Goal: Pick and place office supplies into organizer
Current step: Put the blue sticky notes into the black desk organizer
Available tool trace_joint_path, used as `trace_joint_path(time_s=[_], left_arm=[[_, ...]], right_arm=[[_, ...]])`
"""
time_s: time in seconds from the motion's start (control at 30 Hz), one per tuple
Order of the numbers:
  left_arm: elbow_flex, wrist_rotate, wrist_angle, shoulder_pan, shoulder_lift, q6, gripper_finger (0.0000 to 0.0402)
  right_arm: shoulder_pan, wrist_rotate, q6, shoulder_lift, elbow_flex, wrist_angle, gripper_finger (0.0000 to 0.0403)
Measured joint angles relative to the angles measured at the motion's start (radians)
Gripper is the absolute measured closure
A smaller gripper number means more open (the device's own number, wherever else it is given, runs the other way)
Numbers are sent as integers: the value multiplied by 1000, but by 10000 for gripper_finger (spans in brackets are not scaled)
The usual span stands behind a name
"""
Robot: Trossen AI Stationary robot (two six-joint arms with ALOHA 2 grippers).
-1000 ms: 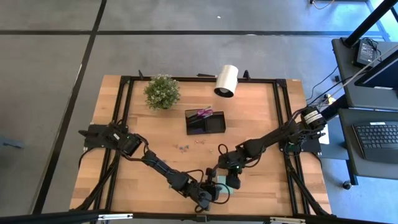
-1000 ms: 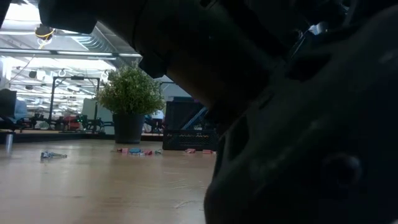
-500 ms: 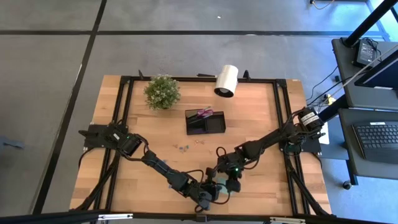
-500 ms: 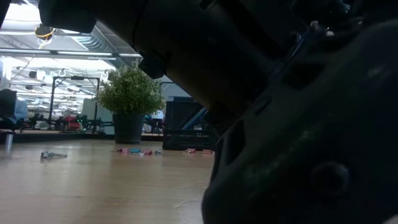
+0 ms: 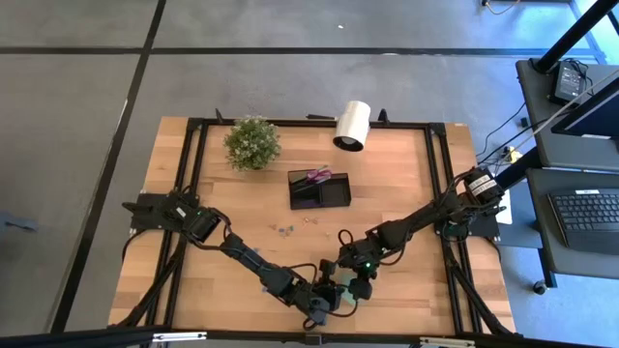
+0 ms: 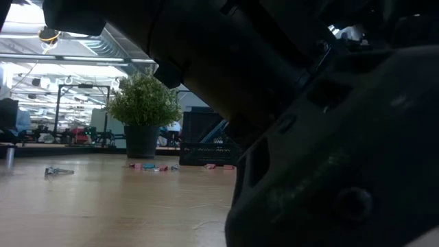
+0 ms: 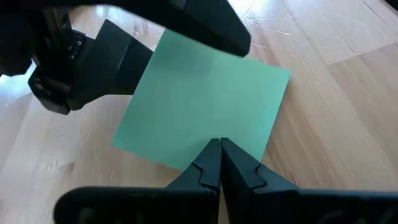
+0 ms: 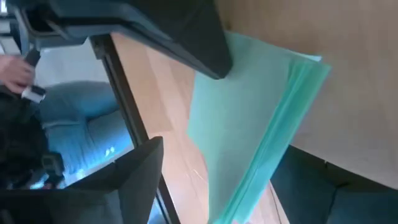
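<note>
Your partly open right gripper (image 5: 358, 288) is straddling the sticky-note pad (image 7: 202, 102), lying flat; closed left gripper (image 7: 219, 163) is touching its edge.

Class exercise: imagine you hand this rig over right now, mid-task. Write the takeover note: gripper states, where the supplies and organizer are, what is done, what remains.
Left gripper: shut, fingertips together at one edge of the green sticky-note pad, at the table's near edge.
Right gripper: open, jaws either side of the same pad; no grip visible yet.
Organizer: mid-table, beyond both grippers, with the purple-handled scissors already in it.
Small clips: loose on the wood between organizer and arms.
Potted plant and white roll: at the far edge.
Done: scissors stowed.
Left: the pad, then the clips.
</note>
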Motion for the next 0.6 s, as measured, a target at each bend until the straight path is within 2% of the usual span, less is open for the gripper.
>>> trace_joint_path(time_s=[0.23,0.6], left_arm=[[0,0,0,0,0,0,400],[-1,25,-3,2,-2,-16,400]], right_arm=[[0,8,99,-1,0,50,126],[0,5,108,-2,0,40,126]])
